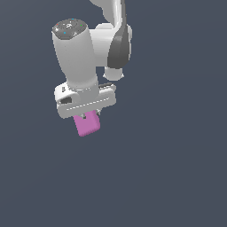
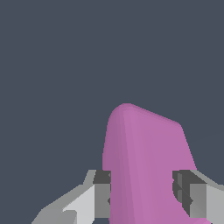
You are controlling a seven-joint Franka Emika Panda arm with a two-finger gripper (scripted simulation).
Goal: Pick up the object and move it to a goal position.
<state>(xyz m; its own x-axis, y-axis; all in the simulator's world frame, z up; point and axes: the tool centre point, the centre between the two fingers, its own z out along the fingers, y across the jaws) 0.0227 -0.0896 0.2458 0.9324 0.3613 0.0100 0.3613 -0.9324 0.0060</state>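
Observation:
A small pink-magenta cube (image 1: 87, 123) with rounded edges hangs just below the white gripper (image 1: 86, 116) of the arm in the exterior view. The gripper is shut on the cube, and most of the cube sticks out beneath the hand. In the wrist view the cube (image 2: 144, 162) fills the space between the two fingers, with one grey pad (image 2: 101, 192) against one side and the other pad (image 2: 190, 194) against the opposite side. One fingertip shows in front of the cube and the other at its right edge in the exterior view. No goal marker shows in either view.
The white arm (image 1: 95, 48) with a dark joint cover rises behind the hand toward the top of the exterior view. The background is a uniform dark grey-blue in both views.

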